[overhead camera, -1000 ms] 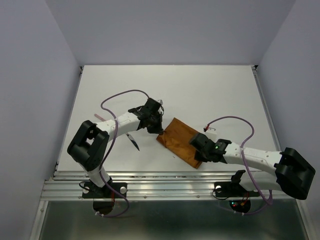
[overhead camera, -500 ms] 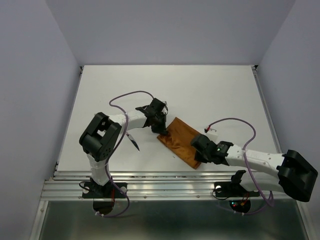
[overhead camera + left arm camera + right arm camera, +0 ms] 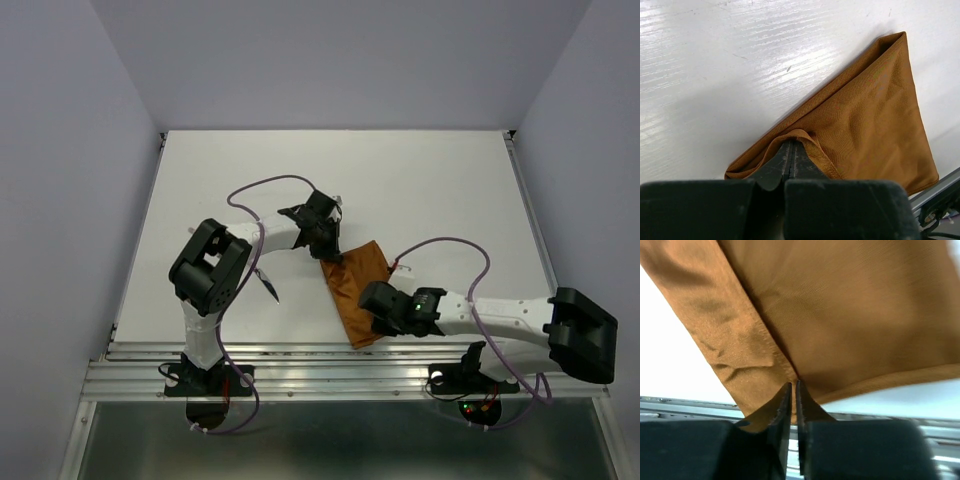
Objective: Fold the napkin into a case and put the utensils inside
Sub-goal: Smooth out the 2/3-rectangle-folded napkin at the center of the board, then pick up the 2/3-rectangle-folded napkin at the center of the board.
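A slender utensil (image 3: 268,284) with a dark pointed end lay on the white table (image 3: 420,180) beside the left arm, apart from the napkin (image 3: 357,292). A ribbed metal rail (image 3: 330,372) ran along the table's near edge. The napkin, soft rust-orange cloth folded into a flat, finely woven, tapering shape, lay close to that rail. The left gripper (image 3: 791,146) was clenched on a raised fold at its far corner. The right gripper (image 3: 793,386) met the near hem, jaws a sliver apart; whether they held cloth could not be told.
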### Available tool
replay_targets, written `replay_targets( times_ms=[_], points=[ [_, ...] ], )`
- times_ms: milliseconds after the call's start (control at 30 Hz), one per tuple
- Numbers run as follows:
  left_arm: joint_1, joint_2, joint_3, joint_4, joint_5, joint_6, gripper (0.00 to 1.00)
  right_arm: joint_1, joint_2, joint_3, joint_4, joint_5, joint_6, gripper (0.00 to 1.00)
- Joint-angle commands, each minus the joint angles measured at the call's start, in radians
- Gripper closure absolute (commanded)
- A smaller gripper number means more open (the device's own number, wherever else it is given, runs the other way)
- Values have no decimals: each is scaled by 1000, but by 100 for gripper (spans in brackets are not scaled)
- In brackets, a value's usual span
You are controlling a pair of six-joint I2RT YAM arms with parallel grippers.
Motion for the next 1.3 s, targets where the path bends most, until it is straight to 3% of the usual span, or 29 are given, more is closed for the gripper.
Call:
replay_targets(
  times_ms=[0,33,67,167,300,333,400,733,967,1267],
  points=[
    [-5,8,49,-24,-2,46,100,2,-125,97,-165,208,-34,80],
    [-5,11,56,-25,6,56,100,2,-177,132,-175,230,-98,58],
    [-5,16,61,-31,9,64,100,-17,-201,148,-183,250,-126,45],
    [-5,16,72,-39,15,79,100,-128,-233,188,-189,252,-267,37],
    [-4,-4,76,-37,12,75,100,-443,-164,238,-93,73,-539,36],
    [-5,-7,79,-36,15,73,100,-546,-137,258,-65,-42,-627,35],
    [-5,-7,84,-36,21,67,100,-596,-33,292,-5,-150,-694,34],
    [-5,19,115,-57,12,61,100,-709,345,440,154,-422,-861,25],
    [-4,-36,125,-93,-23,53,100,-709,423,404,231,-505,-907,24],
    [-5,-130,20,-73,-50,15,100,-709,451,380,263,-567,-924,33]
  ],
)
